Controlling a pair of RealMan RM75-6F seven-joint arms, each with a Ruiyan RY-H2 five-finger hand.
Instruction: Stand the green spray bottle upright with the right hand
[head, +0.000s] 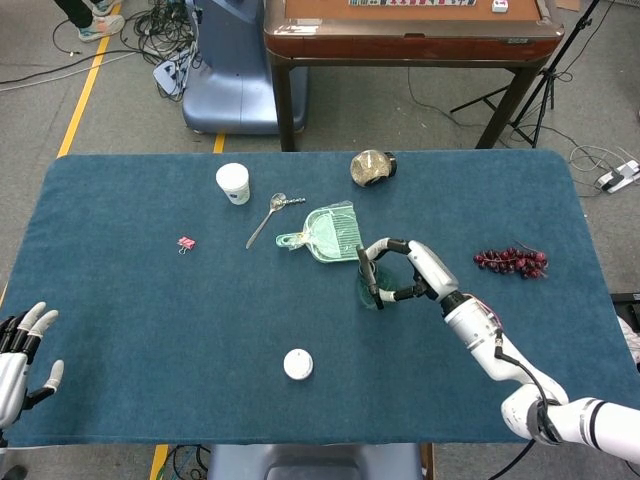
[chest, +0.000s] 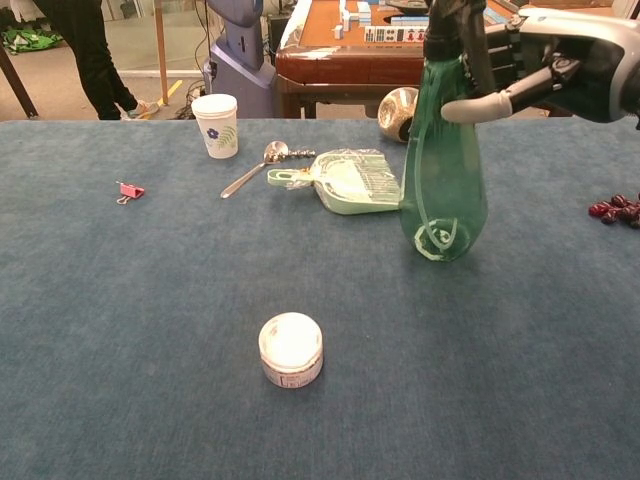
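The green spray bottle (chest: 443, 175) stands upright on the blue cloth near the table's middle, its black spray head at the top. My right hand (chest: 548, 58) holds it high up, fingers (chest: 478, 106) wrapped around the neck just under the spray head. From above, the bottle (head: 371, 284) looks short and dark, with my right hand (head: 417, 268) beside it on the right. My left hand (head: 22, 352) hangs at the lower left, above the cloth, fingers spread and holding nothing.
A green dustpan (chest: 347, 183) lies just left of the bottle, with a spoon (chest: 250, 172) and a paper cup (chest: 215, 124) further left. A round jar (chest: 399, 112) sits behind, grapes (chest: 614, 208) at right, a white tin (chest: 291, 349) in front, a pink clip (chest: 130, 190) far left.
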